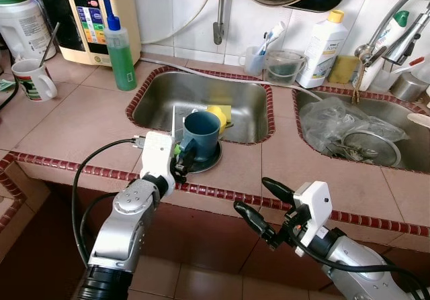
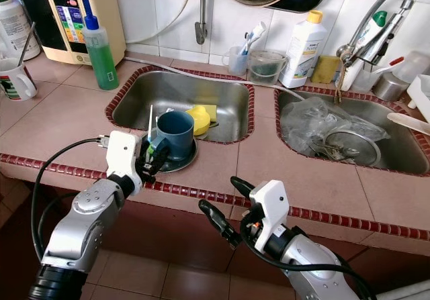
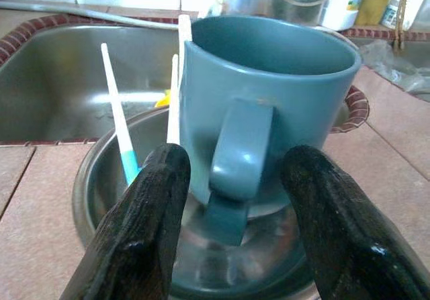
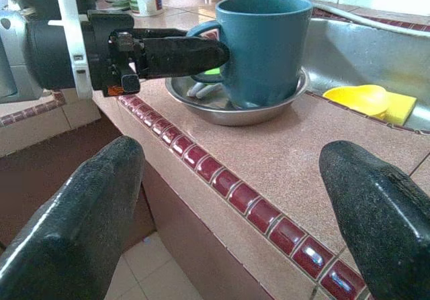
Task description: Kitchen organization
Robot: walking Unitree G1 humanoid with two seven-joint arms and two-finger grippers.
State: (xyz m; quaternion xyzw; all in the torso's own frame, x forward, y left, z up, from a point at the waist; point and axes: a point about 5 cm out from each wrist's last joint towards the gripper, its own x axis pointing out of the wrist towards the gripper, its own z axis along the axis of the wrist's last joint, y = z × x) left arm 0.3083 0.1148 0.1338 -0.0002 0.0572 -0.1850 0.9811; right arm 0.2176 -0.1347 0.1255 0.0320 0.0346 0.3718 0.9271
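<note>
No label text is legible on the white bottle (image 1: 323, 48) or the green bottle (image 1: 121, 53) at the far side of the counter. The blue mug (image 1: 202, 133) stands upright in a shallow steel bowl (image 2: 181, 162) at the near rim of the left sink (image 1: 228, 92), close to the red-tiled counter edge (image 1: 222, 192). Its handle points toward the robot. The left gripper (image 3: 232, 213) sits with fingers parted on either side of the handle, not clamped. White sticks (image 3: 117, 115) lean in the bowl. The right gripper (image 1: 265, 209) hangs wide open, off the near edge of the counter.
</note>
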